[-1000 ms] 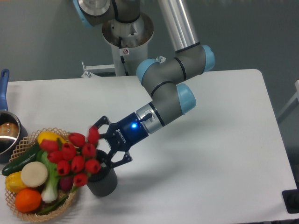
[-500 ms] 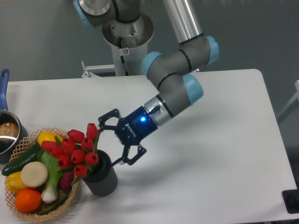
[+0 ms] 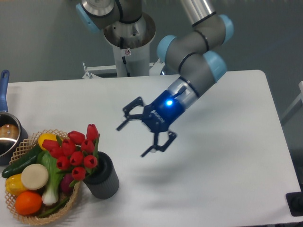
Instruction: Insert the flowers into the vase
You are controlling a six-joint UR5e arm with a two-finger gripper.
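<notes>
One arm is reaching over the white tabletop (image 3: 227, 142), and its single hand (image 3: 134, 140) is hanging in the air with both fingers (image 3: 130, 109) spread wide apart and nothing between them. A blue light is glowing on the hand's body.

One vase (image 3: 105, 179), dark grey and cylindrical, is standing upright near the front left of the tabletop. One bunch of flowers (image 3: 73, 150) is sitting in it: about nine red tulip heads are showing, clustered together and leaning out to the left over the rim, with green stems running down into the vase's mouth. The heads are overhanging the basket beside them.

The flowers and vase are lying below and to the left of the hand in the picture, clearly apart from it; the open fingers are pointing roughly toward them, with bare tabletop between.

One woven basket (image 3: 66, 205) is sitting just beside the vase on its left, touching or nearly touching it. In it are lying one orange (image 3: 28, 202), one round pale item (image 3: 34, 176), two yellow pieces (image 3: 12, 183), one dark green cucumber-like piece (image 3: 19, 163), and one green-and-white leafy vegetable (image 3: 50, 189). One steel pot (image 3: 8, 135) with a blue handle (image 3: 4, 90) is standing at the left edge, partly cut off by the frame.
</notes>
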